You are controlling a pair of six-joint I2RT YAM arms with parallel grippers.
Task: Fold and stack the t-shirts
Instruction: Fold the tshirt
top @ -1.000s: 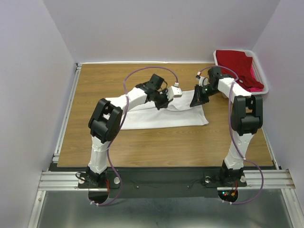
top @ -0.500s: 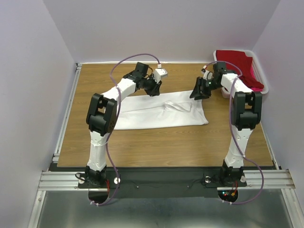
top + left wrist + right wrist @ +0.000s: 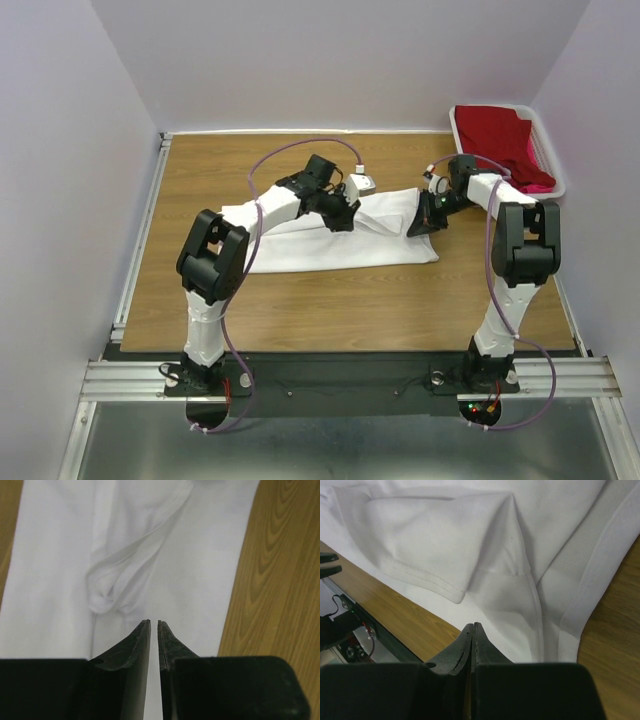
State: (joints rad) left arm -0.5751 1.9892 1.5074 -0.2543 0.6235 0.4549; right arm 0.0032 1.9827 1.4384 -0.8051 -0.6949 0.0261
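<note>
Two — left gripper [image 3: 343,217], right gripper [image 3: 421,224] — over white t-shirt [image 3: 340,250] (left jaws slightly open, right closed)

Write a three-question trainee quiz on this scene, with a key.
1. True or false: the white t-shirt lies on the wooden table, outside the white plastic basket.
2. What does the basket hold? A) a red t-shirt and a pink t-shirt B) the white t-shirt C) nothing
3. Which is nearer the basket, the left gripper or the right gripper?
Key: 1. True. 2. A. 3. The right gripper.
</note>
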